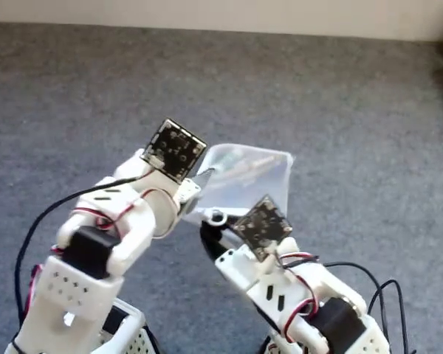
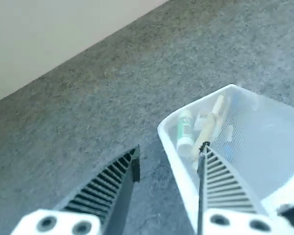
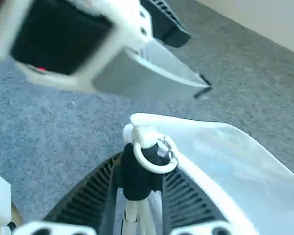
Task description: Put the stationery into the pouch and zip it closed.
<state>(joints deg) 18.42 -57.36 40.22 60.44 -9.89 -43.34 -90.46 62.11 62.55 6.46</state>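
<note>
The grey carpet (image 1: 74,88) holds the clear pouch (image 1: 251,181), which lies between the two arms. The stationery looks to be inside it already: a glue stick (image 2: 184,133) and a pale pen-like stick (image 2: 210,122). So the job now is most likely the zip.

The left end effector (image 2: 169,159) is spread wide. One finger sits over the pouch's edge and the other is out over the carpet. The right end effector (image 3: 139,166) is pressed together, pinching the end of the pouch right by the little zip ring (image 3: 154,152).

To do this well, the left one should close on its corner of the pouch and hold tight. Then the right one can pull the ring along the top in a straight, slow line. If the pouch is not held tight, it may bunch up and the zip may get stuck.
</note>
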